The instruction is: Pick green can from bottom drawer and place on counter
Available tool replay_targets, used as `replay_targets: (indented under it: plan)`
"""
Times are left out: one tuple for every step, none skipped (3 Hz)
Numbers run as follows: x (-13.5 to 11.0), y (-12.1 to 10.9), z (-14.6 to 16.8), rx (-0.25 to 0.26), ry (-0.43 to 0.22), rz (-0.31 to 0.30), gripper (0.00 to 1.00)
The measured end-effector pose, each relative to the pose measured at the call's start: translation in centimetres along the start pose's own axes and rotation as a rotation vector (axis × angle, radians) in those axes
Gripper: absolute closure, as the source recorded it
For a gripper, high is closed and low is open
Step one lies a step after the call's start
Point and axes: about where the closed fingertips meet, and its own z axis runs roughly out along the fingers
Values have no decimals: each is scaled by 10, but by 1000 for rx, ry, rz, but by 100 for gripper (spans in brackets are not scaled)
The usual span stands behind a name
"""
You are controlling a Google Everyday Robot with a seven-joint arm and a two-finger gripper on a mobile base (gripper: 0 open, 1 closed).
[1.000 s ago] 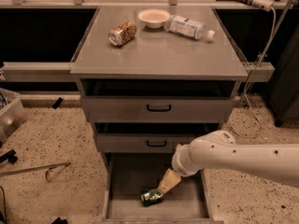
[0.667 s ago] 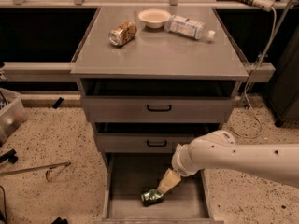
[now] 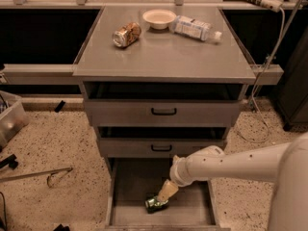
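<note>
The green can (image 3: 155, 204) lies on its side on the floor of the open bottom drawer (image 3: 130, 184). My gripper (image 3: 164, 192) reaches down from the white arm at the right and is still above the can, open and coming down towards it. The counter (image 3: 163, 49) is the grey cabinet top above.
On the counter lie a tan patterned can (image 3: 126, 34), a pale bowl (image 3: 159, 18) and a clear plastic bottle (image 3: 196, 29). Two shallower drawers with black handles (image 3: 163, 111) stand above the bottom one. A clear bin (image 3: 9, 119) and a metal tool (image 3: 38, 175) are on the speckled floor at left.
</note>
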Motion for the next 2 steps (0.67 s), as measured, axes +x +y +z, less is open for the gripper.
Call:
replay_targets:
  plan:
    - [7,1,63,-16,-77,-3,0]
    - [11,15,119,-82,-128,1,0]
